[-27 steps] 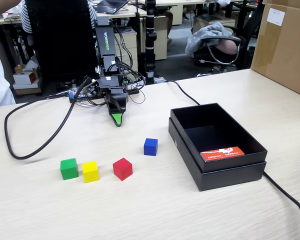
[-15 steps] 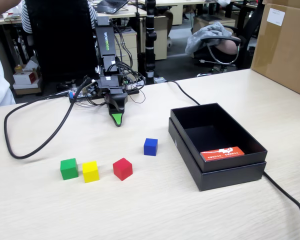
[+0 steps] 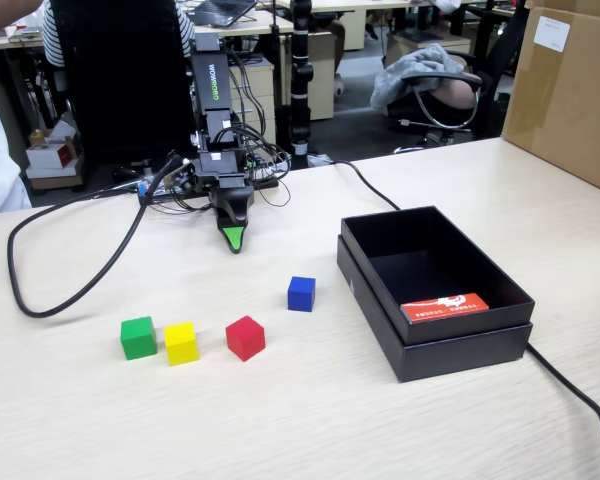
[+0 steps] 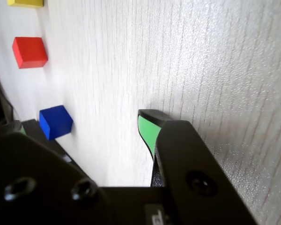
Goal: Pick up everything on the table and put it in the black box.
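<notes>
Fixed view first: the gripper (image 3: 236, 243) hangs tip-down at upper centre-left of the frame, its green-padded point just above the table (image 3: 310, 420), holding nothing; only one tip shows from this camera, so whether the jaws are parted cannot be told here. Wrist view does settle it, since one green-faced finger (image 4: 147, 129) is visible over the pale wood grain, the other jaw showing a sliver of green at the left edge, parted wide from it. Four cubes sit on the tabletop below the arm in the fixed view: the green cube (image 3: 138, 337) and the yellow cube (image 3: 181, 342) just beside each other at lower left, the red cube (image 3: 245, 337) a little to their right, and the blue cube (image 3: 301, 293) further right and higher, nearest the box. All four lie apart from the gripper. The black box (image 3: 450, 345) stands open at centre right (an orange-red card (image 3: 444, 306) rests inside, against its near wall). A thick black cable (image 3: 75, 290) loops across the left side.
</notes>
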Robot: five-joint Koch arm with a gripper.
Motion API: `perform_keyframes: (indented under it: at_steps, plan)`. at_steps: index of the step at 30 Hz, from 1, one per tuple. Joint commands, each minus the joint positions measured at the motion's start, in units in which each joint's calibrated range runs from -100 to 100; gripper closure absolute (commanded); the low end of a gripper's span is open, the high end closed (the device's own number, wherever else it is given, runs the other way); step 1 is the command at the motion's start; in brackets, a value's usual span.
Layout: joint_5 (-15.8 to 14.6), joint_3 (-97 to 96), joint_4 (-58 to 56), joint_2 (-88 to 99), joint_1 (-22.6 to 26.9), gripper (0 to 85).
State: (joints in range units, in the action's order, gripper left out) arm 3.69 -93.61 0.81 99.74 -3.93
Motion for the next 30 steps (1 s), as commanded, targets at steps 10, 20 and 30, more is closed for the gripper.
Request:
perform_keyframes:
  at_steps: [10, 20, 30]
  plan:
    - [-1.4, 11.8, -20.6, -0.7, -1.1, 37.2]
    - [-1.7, 33.6, -44.2, -6.2, -1.9, 37.8]
    - [0.1, 69.0, -54.2, -39.1, -8.1, 38.2]
